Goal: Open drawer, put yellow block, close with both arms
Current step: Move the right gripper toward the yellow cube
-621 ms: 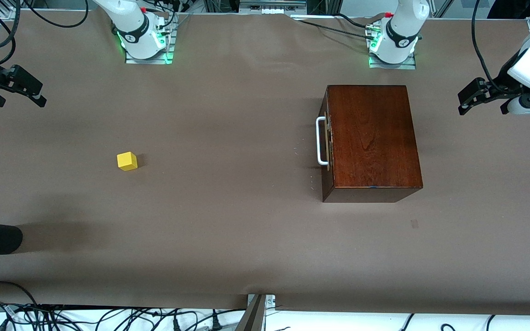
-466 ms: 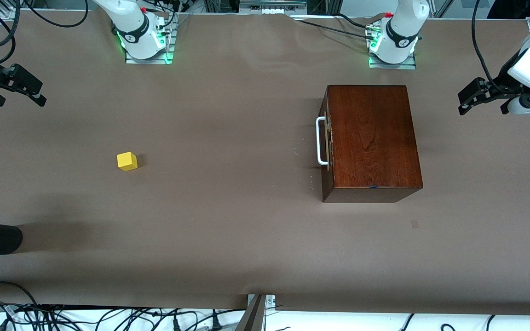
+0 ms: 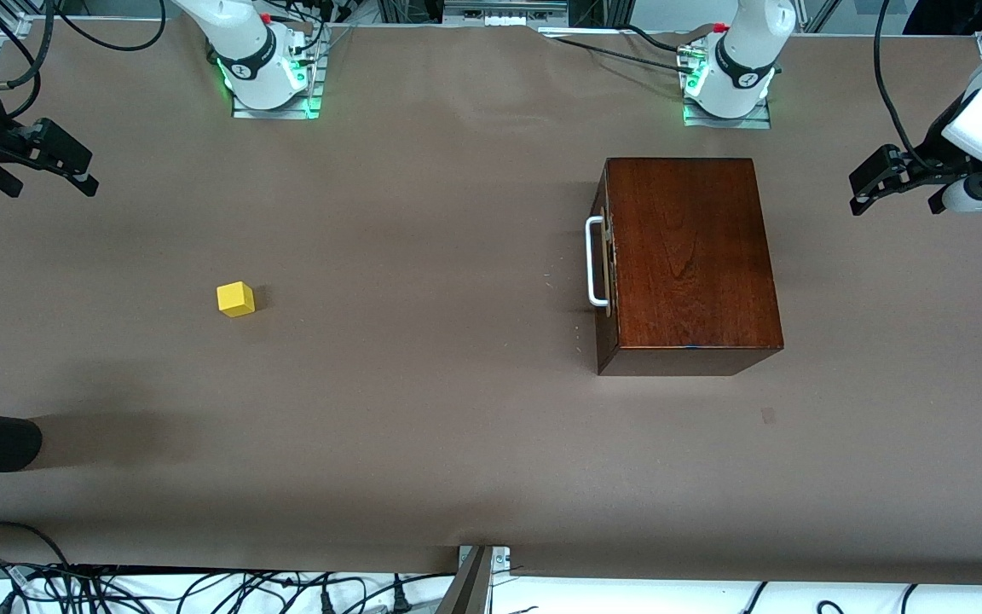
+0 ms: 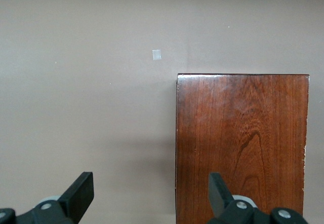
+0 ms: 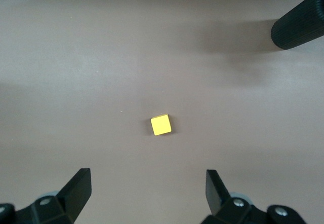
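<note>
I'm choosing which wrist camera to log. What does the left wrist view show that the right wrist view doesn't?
Only the left wrist view: the top of the wooden box and a small pale mark on the table, seen past the open left gripper.

Only the right wrist view: the yellow block lying free on the table, a black ribbed cylinder at the edge, and the open right gripper.

Both: bare brown table and two spread black fingers, holding nothing. Neither shows the drawer's handle.
</note>
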You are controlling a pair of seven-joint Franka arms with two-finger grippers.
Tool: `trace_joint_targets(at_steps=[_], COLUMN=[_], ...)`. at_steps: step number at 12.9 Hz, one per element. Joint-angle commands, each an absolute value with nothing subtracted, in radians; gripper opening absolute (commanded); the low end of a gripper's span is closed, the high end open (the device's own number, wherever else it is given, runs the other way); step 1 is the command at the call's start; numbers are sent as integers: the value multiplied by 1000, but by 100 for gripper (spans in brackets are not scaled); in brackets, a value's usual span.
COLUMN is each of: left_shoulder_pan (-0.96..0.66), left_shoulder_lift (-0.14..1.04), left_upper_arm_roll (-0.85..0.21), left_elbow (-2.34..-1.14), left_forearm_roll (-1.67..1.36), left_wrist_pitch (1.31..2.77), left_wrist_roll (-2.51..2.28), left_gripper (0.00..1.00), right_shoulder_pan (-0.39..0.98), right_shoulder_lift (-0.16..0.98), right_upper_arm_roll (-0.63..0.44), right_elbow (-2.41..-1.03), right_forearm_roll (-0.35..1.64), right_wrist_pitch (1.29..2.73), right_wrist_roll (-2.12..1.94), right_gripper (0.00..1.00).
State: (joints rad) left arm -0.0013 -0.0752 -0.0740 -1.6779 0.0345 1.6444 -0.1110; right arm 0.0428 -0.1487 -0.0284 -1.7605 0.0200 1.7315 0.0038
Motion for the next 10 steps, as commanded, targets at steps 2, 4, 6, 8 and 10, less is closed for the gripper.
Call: trace_joint_targets(at_steps=[2,4,6,8,10], left_shoulder_pan=[6,5,5,3,5], left_shoulder_lift=[-64,-64,-64,-64,-64], left_upper_arm_roll=[-81,-81,-81,-81,-81], left_elbow=[-1647,-1647,-1647,-1647,-1647], left_forearm_roll=[29,29,29,31,31], left_wrist_pitch=[1626,1626,1626,1626,1626], left_wrist_roll=[-107,-112,-109,-112,-109], left_gripper=[100,100,100,100,100], right_shoulder_pan=[44,44,44,44,44], right_shoulder_lift=[-167,-172,-169,-170,-170], right_upper_arm_roll=[-26,-28,-28,-28,-28], right_elbow=[-1776,-1785,-1795,-1842,-1905], right_forearm_roll=[20,20,18,17,17], right_wrist_pitch=[1717,1710,1712,1745,1793], right_wrist_roll=[15,14,12,12,12], right_gripper=[100,100,100,100,100])
